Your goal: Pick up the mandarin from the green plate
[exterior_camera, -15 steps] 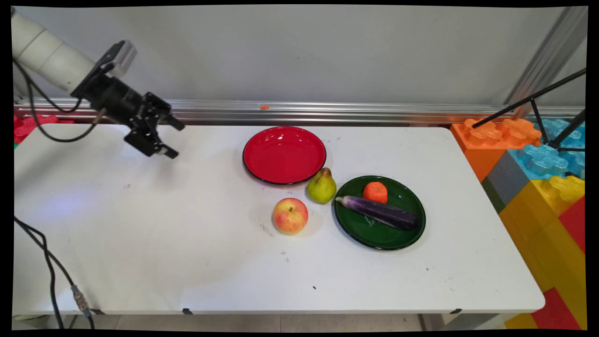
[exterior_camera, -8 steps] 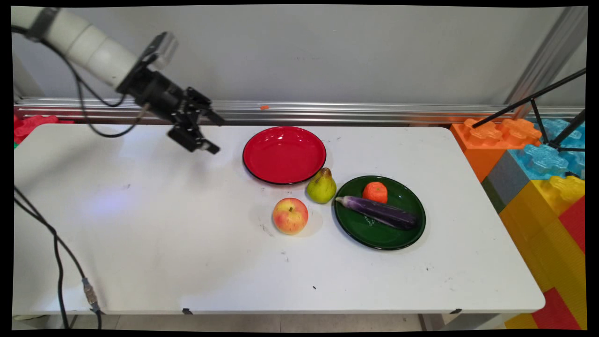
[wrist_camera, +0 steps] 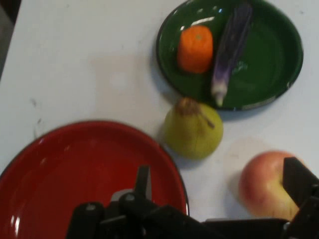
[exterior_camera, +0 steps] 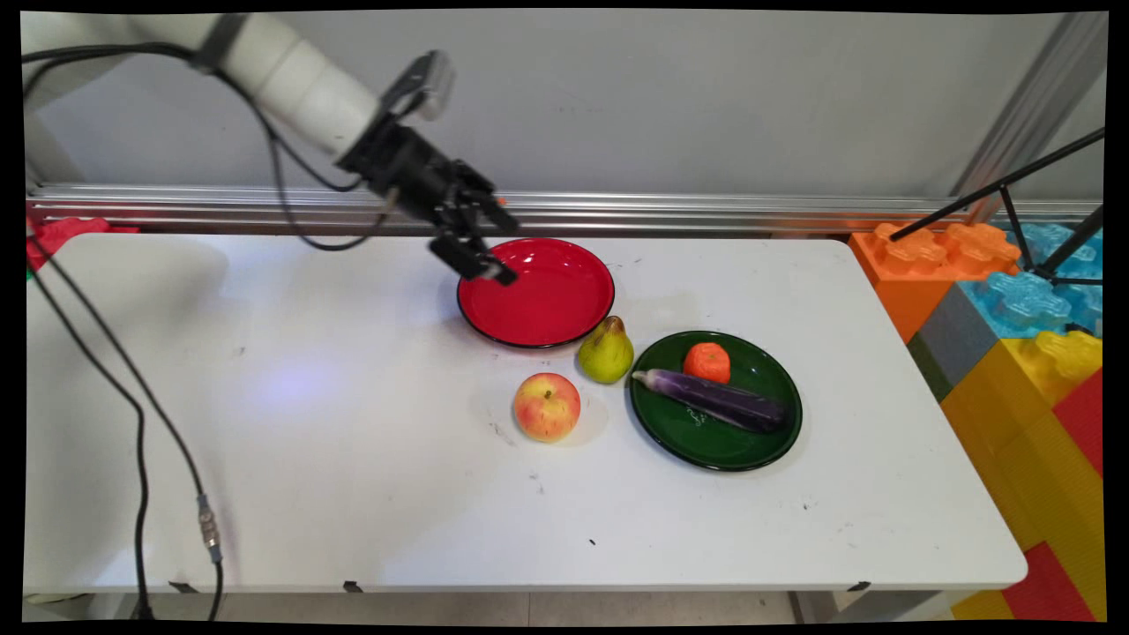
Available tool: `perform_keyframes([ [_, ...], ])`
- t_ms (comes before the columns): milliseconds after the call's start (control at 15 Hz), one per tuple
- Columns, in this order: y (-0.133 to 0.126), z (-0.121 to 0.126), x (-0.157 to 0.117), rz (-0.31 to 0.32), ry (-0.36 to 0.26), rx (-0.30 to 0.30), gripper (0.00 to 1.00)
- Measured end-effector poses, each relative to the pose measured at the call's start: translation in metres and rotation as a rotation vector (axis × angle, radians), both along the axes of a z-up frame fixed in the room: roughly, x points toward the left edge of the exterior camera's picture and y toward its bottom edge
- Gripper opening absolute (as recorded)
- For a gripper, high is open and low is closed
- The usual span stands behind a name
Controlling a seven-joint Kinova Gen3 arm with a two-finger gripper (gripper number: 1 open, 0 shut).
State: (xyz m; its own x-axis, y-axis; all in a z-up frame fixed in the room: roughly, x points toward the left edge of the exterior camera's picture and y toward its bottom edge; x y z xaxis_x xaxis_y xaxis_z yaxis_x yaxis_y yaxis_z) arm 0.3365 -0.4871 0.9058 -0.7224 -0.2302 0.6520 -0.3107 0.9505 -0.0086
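Note:
My gripper (exterior_camera: 503, 251) hangs open and empty above the left rim of a red plate (exterior_camera: 556, 304), which holds nothing. In the hand view the gripper (wrist_camera: 219, 174) looks down on the red plate (wrist_camera: 75, 174), with a green pear (wrist_camera: 192, 132) just past its rim and a red-yellow apple (wrist_camera: 264, 184) beside the right finger. In the main view the pear (exterior_camera: 606, 353) touches the red plate's near right edge and the apple (exterior_camera: 547, 407) lies in front of it. A green plate (exterior_camera: 706, 454) holds a purple eggplant (exterior_camera: 714, 401) and an orange piece (exterior_camera: 707, 362).
Big coloured toy blocks (exterior_camera: 1014, 326) stand off the table's right end, with black tripod legs (exterior_camera: 1014, 190) over them. A metal rail (exterior_camera: 706, 210) runs along the wall behind. Black cables (exterior_camera: 141, 441) hang at the left, over the table's near left corner.
The arm has swung to the right, carrying the open gripper from the table's far left to the red plate's left rim. Nothing on the table has moved.

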Motion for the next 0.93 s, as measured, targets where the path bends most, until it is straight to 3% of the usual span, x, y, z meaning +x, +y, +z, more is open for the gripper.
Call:
perform_keyframes([
  [400, -0.024, -0.007, -0.086, -0.019, 0.003, 0.029, 1.0],
  [933, -0.065, -0.047, -0.172, -0.028, -0.024, 0.07, 1.0],
])
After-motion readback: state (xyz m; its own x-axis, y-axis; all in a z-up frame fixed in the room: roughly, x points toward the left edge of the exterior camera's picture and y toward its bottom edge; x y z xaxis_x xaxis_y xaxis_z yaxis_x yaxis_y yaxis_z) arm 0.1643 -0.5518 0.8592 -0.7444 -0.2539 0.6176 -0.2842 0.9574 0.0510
